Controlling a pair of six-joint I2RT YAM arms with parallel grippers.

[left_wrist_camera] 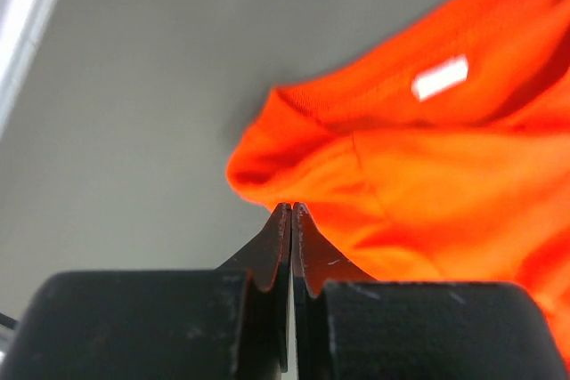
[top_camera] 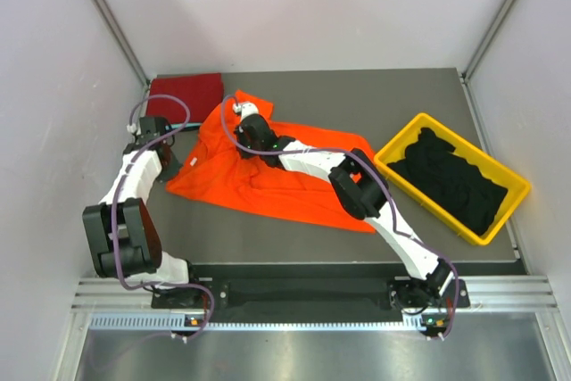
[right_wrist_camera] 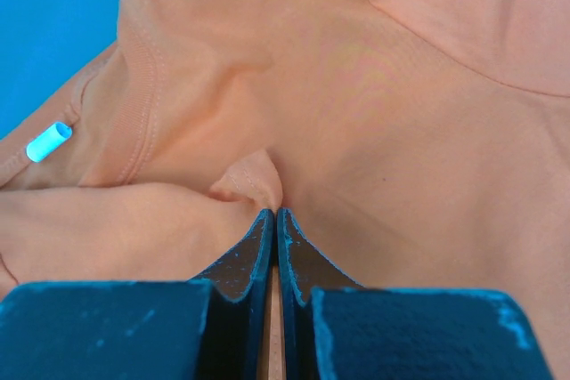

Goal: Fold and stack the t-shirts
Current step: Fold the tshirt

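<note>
The bright orange t-shirt [top_camera: 268, 176] lies spread and rumpled across the middle of the table. My left gripper [top_camera: 172, 165] is at its left sleeve. In the left wrist view the gripper [left_wrist_camera: 292, 207] is shut, its tips above the sleeve's edge [left_wrist_camera: 267, 180]. My right gripper [top_camera: 239, 115] is farther in on the shirt. There it [right_wrist_camera: 276, 212] is shut on a small puckered fold of the cloth [right_wrist_camera: 254, 175]. A dark red t-shirt [top_camera: 186, 94] lies folded at the back left corner. Black t-shirts [top_camera: 451, 180] are heaped in a bin.
The yellow plastic bin [top_camera: 401, 142] stands at the right, angled to the table edge. White walls close in the left, right and back sides. Bare grey table [top_camera: 357, 100] shows behind the orange shirt and along the front edge [top_camera: 294, 247].
</note>
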